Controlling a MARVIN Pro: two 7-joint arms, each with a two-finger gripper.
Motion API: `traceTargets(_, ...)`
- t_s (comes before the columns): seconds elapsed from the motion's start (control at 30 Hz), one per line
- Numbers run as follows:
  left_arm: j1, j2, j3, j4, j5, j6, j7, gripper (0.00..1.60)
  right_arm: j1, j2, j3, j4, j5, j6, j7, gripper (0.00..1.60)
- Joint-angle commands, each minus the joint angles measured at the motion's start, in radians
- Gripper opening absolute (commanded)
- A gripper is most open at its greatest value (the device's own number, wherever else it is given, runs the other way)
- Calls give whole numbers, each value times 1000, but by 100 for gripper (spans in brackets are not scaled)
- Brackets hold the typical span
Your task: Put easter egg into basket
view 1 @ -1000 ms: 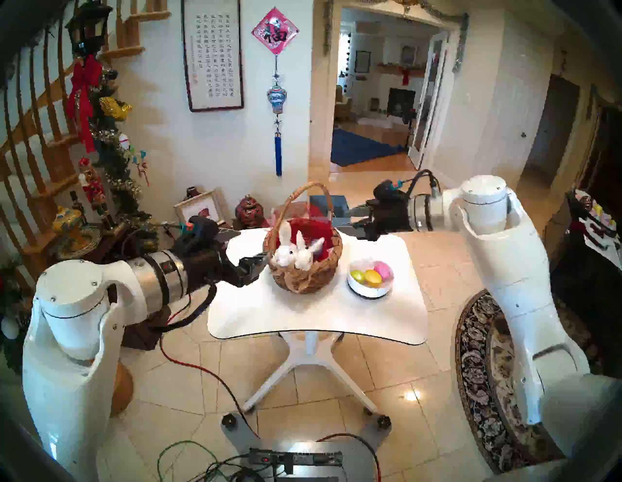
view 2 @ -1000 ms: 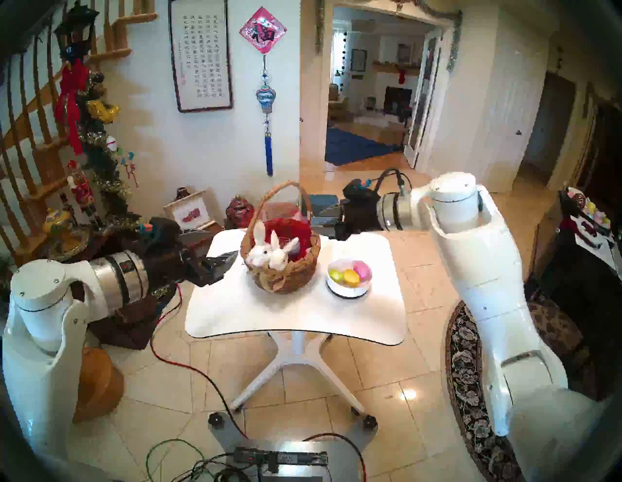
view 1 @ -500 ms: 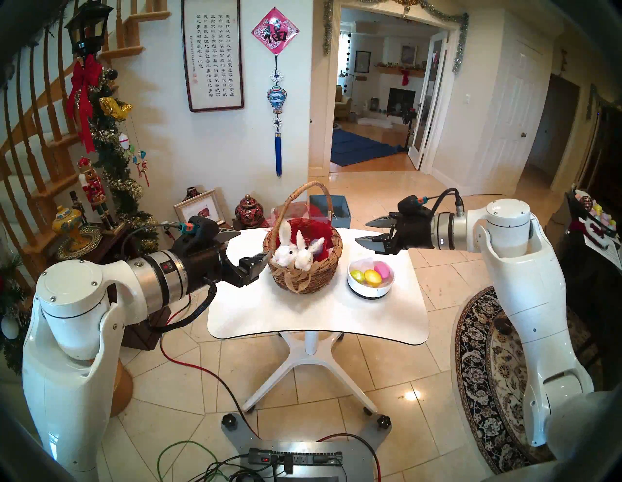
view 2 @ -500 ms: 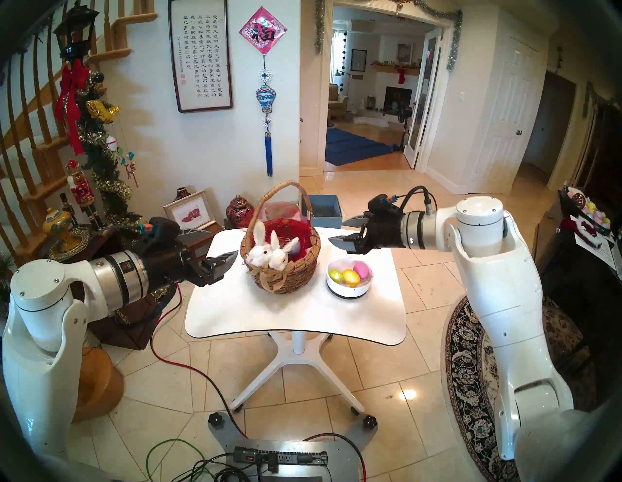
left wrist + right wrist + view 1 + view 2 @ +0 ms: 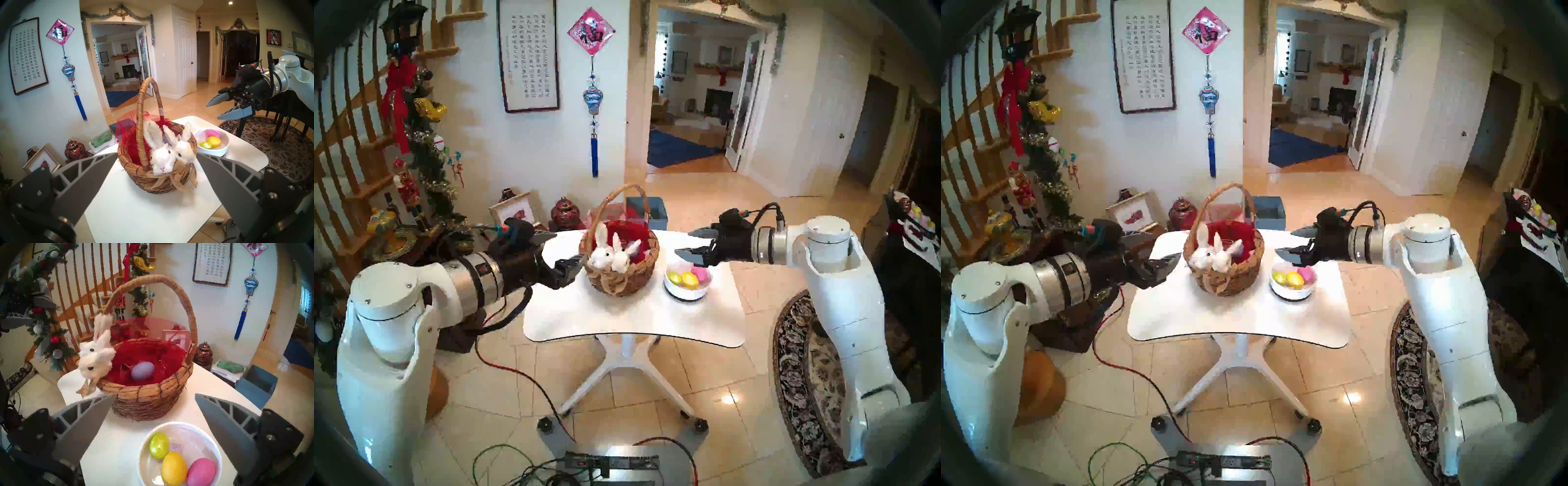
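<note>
The brown wicker basket with red lining and two white plush bunnies stands mid-table; it also shows in the left wrist view. A purple egg lies inside it. A small white bowl to its right holds green, yellow and pink eggs. My right gripper is open and empty, hovering above the bowl's far side, right of the basket. My left gripper is open and empty, just left of the basket.
The white table stands on a pedestal base over tile floor. A blue box and ornaments sit on the floor behind it. A patterned rug lies to the right. Cables and a power strip lie in front.
My right gripper has drawn back from beside the basket handle, moving right and down to above the bowl, still open and empty. The left arm has not moved.
</note>
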Motion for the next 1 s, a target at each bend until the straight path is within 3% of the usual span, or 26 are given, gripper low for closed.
traceTargets(0.0,-8,1,-1,-4,0,1,1,160,35,4,-14,7,-7,45,-4,160)
traceTargets(0.17,-8,0,-1,-4,2,1,0,160,48,8,-27,10,-19,69,-14,160)
traceTargets(0.57,-9,-2,-1,-4,5,1,-4,160,59,23,-52,16,-36,203,-16,160)
traceTargets(0.97,-10,-4,-1,-4,8,2,-6,160,41,23,-51,21,-43,260,-56,160)
